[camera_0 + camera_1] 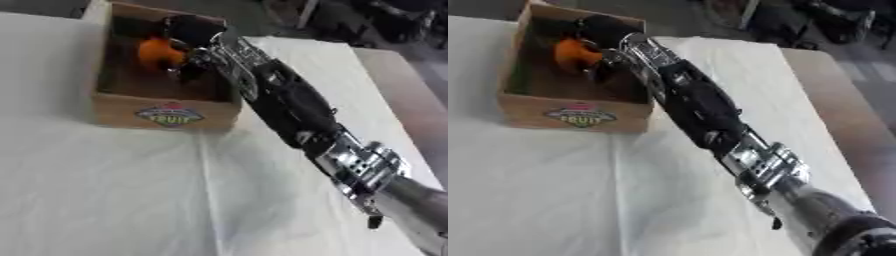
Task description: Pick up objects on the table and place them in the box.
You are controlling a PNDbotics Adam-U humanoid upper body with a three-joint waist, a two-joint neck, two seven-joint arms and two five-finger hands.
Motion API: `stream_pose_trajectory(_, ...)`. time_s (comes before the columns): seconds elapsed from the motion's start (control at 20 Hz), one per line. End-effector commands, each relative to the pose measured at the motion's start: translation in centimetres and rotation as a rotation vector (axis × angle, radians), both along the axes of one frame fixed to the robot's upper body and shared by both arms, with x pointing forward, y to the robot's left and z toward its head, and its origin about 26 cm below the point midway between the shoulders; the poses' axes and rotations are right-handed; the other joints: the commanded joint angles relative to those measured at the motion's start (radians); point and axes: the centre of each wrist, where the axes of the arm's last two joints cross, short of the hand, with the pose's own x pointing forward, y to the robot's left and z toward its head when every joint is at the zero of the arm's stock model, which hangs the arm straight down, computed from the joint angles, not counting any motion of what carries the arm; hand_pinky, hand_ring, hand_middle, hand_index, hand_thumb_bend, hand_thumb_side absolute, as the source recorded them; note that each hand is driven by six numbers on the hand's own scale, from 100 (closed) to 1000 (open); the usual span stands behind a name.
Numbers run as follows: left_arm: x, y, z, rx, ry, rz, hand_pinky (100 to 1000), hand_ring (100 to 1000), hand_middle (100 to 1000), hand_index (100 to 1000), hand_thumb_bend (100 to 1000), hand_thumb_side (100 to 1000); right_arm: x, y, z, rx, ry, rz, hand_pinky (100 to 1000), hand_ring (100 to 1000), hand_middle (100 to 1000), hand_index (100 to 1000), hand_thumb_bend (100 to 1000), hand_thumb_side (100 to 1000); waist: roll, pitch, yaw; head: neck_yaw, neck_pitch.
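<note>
Evidently the right hand [188, 42] reaches inside the box [166, 114], fingers curled round an orange object [157, 53], presumably low enough to set it down gently.

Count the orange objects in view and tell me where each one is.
1. One orange object sits inside the wooden box, with the right hand curled around it. The hand and the box walls may hide others.

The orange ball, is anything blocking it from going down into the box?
No. The right hand already has the orange ball inside the wooden box, above its floor. Nothing visible lies beneath it there.
</note>
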Motion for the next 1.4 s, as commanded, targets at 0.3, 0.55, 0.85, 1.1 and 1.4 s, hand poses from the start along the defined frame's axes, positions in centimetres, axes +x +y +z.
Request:
stream_pose_trajectory(0.3, -0.3, 0.4, 0.8, 0.037, -0.009, 0.015, 402, 479, 499, 562, 100, 675, -1.9, 0.5, 4.5, 0.009, -0.137, 0.003, 865, 850, 821, 1000, 100, 496, 0.007, -0.024, -0.011, -0.013, 0.017)
stream_pose_trajectory(0.55, -0.3, 0.5, 1.0, 0.038, -0.002, 0.011, 403, 479, 499, 563, 100, 676, -2.7, 1.2, 5.0, 0.013, -0.165, 0.020, 868, 854, 829, 1000, 100, 547, 0.011, -0.037, -0.021, -0.005, 0.028)
stream_pose_trajectory(0.85, -0.3, 0.7, 1.3, 0.032, 0.008, 0.016, 404, 480, 500, 565, 100, 674, -4.8, 1.5, 6.0, 0.052, -0.213, 0.087, 867, 841, 812, 1000, 100, 526, 0.016, -0.060, -0.045, 0.028, 0.044)
stream_pose_trajectory(1.1, -0.3, 1.0, 1.6, 0.017, 0.013, 0.027, 405, 481, 501, 567, 100, 673, -9.1, 3.0, 6.9, 0.180, -0.334, 0.212, 867, 800, 757, 998, 100, 508, 0.019, -0.077, -0.072, 0.073, 0.046)
stream_pose_trajectory(1.4, -0.1, 1.1, 2.2, 0.008, 0.032, 0.036, 407, 482, 501, 570, 100, 671, -15.2, 5.0, 7.7, 0.414, -0.564, 0.375, 853, 761, 689, 908, 100, 448, 0.019, -0.096, -0.126, 0.121, 0.052)
